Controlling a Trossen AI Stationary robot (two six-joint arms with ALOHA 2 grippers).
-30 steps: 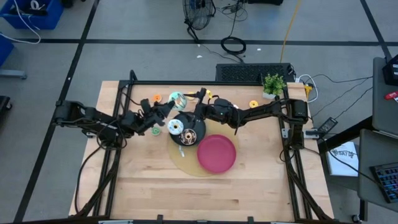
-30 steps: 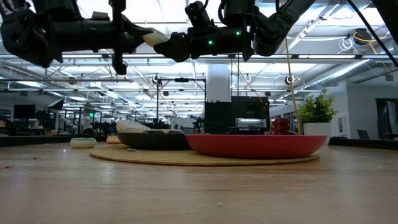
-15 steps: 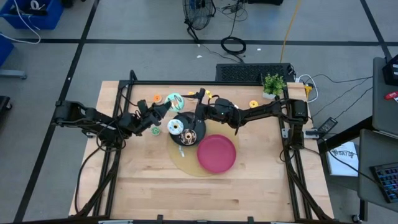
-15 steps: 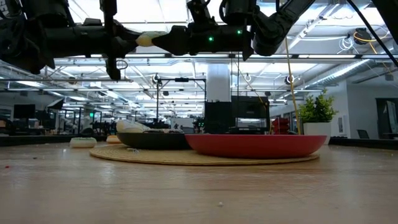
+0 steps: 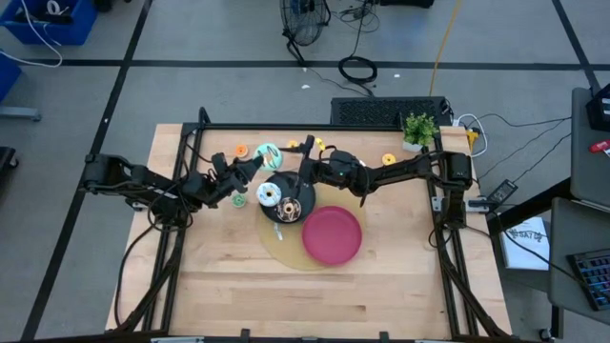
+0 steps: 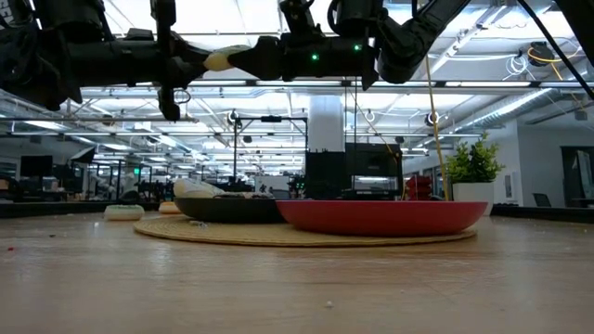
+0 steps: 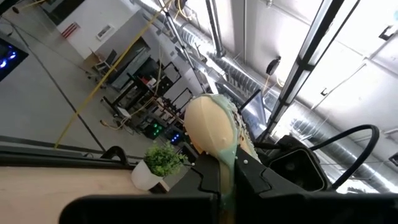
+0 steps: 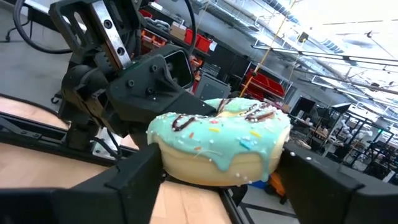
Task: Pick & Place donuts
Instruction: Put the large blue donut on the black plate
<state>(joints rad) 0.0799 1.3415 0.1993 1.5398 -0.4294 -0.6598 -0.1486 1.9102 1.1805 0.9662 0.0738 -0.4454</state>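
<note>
While a handover appears under way, the scene reads as follows:

Teal donut [image 5: 270,151]: held up off the desk [image 5: 238,276], at about 11 o'clock from the black plate [image 5: 289,200]; the right wrist view shows its teal icing with dark drizzle and sprinkles [image 8: 221,147].

Left gripper [image 5: 259,160]: clamped on the donut edge-on — its own wrist view shows the pale underside pinched between the dark fingers [image 7: 214,134].

Right gripper [image 5: 297,154]: its fingers flank the same donut on both sides; clamped or only bracketing, I cannot tell.

Other donuts: one white-iced on the black plate [image 5: 269,195], one orange at 10 o'clock on the desk [image 5: 241,150], one orange at 2 o'clock near the potted plant [image 5: 388,159].

Red plate [image 5: 333,234]: bare, at 4 o'clock from the black one, both on a round mat [image 5: 276,246].

Risk: if one gripper lets go before the other truly holds, the donut would likely drop — and roll off the mat. Both pulling at once might squeeze or tear it.
</note>
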